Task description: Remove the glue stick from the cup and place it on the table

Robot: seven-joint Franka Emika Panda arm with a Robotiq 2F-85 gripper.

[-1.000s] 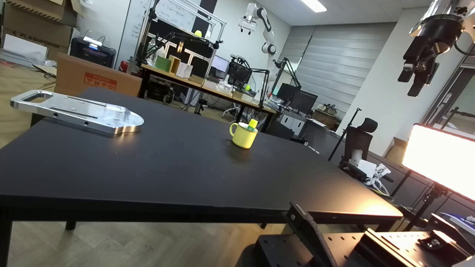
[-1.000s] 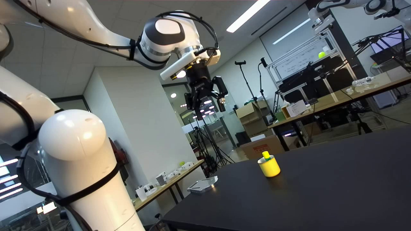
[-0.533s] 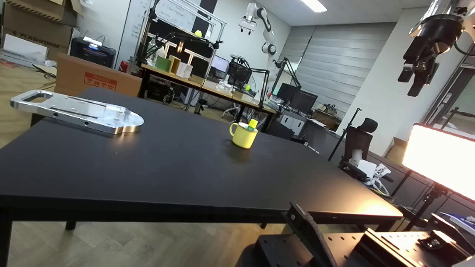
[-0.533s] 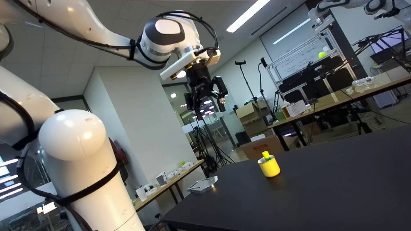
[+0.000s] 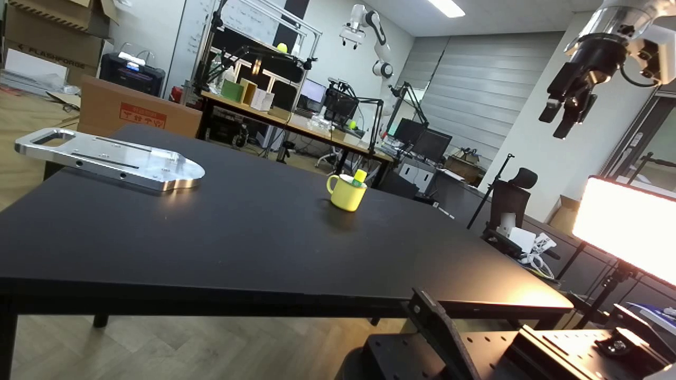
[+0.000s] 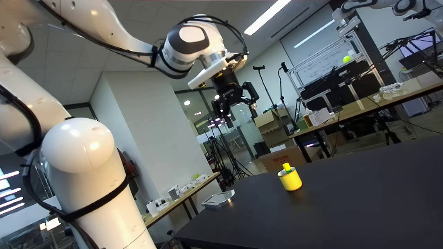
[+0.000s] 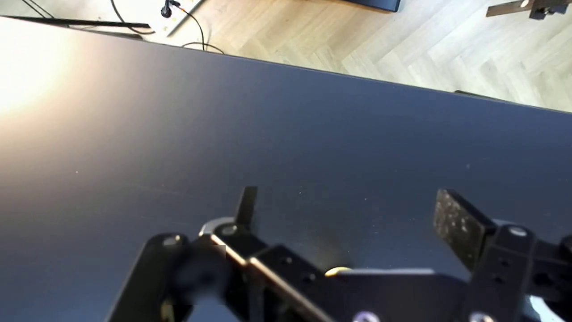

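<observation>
A yellow cup with a handle stands upright on the dark table. It also shows in the other exterior picture, as a yellow cup. The glue stick, with a yellow cap and green body, leans in the cup with its top above the rim; its lower part is hidden. My gripper is open and empty, high above the table and well apart from the cup in both exterior views. In the wrist view the gripper has its fingers wide apart. A yellow sliver of the cup peeks out behind the gripper body.
A silver metal plate with a handle slot lies on the table's far-left part in an exterior view. A bright lamp panel stands past the table's right end. A black metal mount is near the front edge.
In the last half second the arm has begun to move. The gripper has shifted left in an exterior view and right in another, toward the cup's side. Cup and glue stick have not moved.
</observation>
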